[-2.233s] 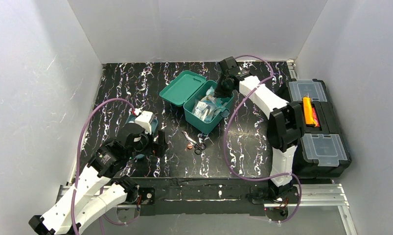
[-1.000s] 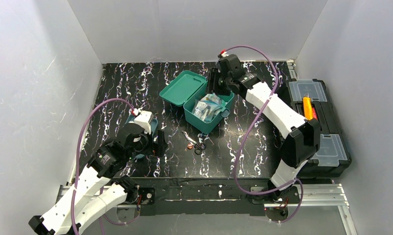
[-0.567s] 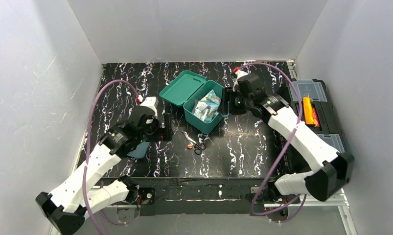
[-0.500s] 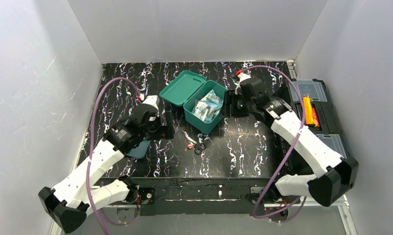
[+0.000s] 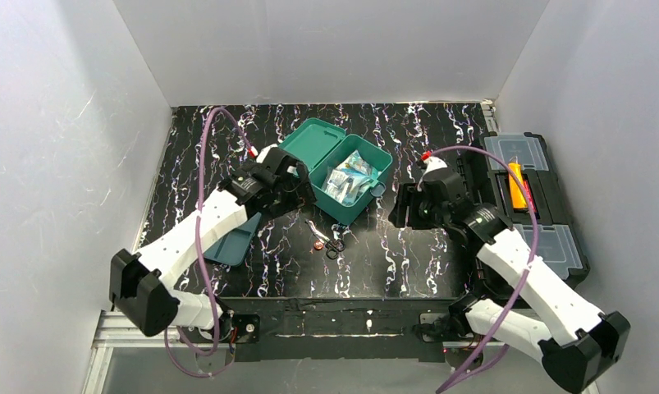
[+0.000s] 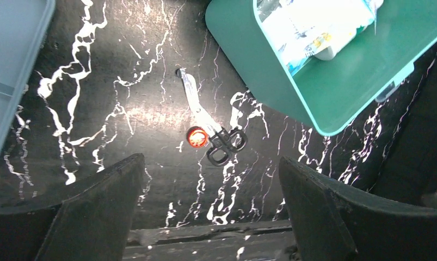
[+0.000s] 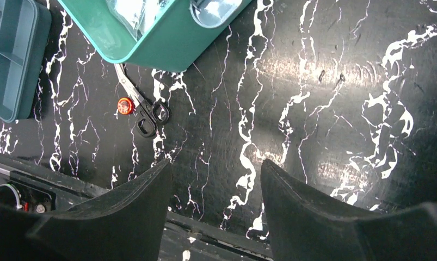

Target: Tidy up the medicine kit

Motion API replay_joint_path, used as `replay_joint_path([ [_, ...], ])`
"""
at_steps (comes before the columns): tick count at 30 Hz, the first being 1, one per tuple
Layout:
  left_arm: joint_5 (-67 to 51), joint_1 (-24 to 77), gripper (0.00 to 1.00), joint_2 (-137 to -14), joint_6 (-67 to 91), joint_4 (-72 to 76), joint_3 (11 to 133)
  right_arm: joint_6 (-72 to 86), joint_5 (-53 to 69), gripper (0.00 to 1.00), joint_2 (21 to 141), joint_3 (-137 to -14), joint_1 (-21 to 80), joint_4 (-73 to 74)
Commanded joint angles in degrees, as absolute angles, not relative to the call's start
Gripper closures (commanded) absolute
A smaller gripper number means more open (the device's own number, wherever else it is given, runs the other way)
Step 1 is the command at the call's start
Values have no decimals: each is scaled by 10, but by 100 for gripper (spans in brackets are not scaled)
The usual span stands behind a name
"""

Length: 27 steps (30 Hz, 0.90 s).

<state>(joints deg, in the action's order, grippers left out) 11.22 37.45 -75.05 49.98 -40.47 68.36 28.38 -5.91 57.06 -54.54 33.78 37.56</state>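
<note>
Tutor: Both arms have swung since the earlier top view: left fingers [image 5: 301, 193] now beside the open medicine kit [image 5: 348, 211], mid-worktop [image 5: 391, 263]; right fingers [image 5: 402, 205] to its right.
Student: Left wrist view?
Tutor: Left fingers [image 6: 96, 206] apart, empty, over scissors [image 6: 205, 122].
Student: Right wrist?
Tutor: Right fingers [image 7: 123, 217] apart, empty; medicine kit [image 7: 167, 46] upper left.

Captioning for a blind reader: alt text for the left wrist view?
Black-handled scissors and a red round piece lie on the black table, seen between the open left fingers. The teal medicine kit fills the upper right; a tray edge, the upper left.
</note>
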Motion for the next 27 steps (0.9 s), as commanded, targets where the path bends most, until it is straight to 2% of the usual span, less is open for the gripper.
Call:
replay_joint_path([
  [1,130,373,9,-784,598,-404,715,298,-73,32,516,-518,338,377],
  [11,129,376,11,-892,713,-420,788,318,-68,32,438,-479,339,408],
  [21,131,387,15,-974,758,-429,848,328,-72,32,381,-464,338,445],
  [27,123,389,29,-1007,754,-422,858,331,-70,32,365,-465,339,458],
])
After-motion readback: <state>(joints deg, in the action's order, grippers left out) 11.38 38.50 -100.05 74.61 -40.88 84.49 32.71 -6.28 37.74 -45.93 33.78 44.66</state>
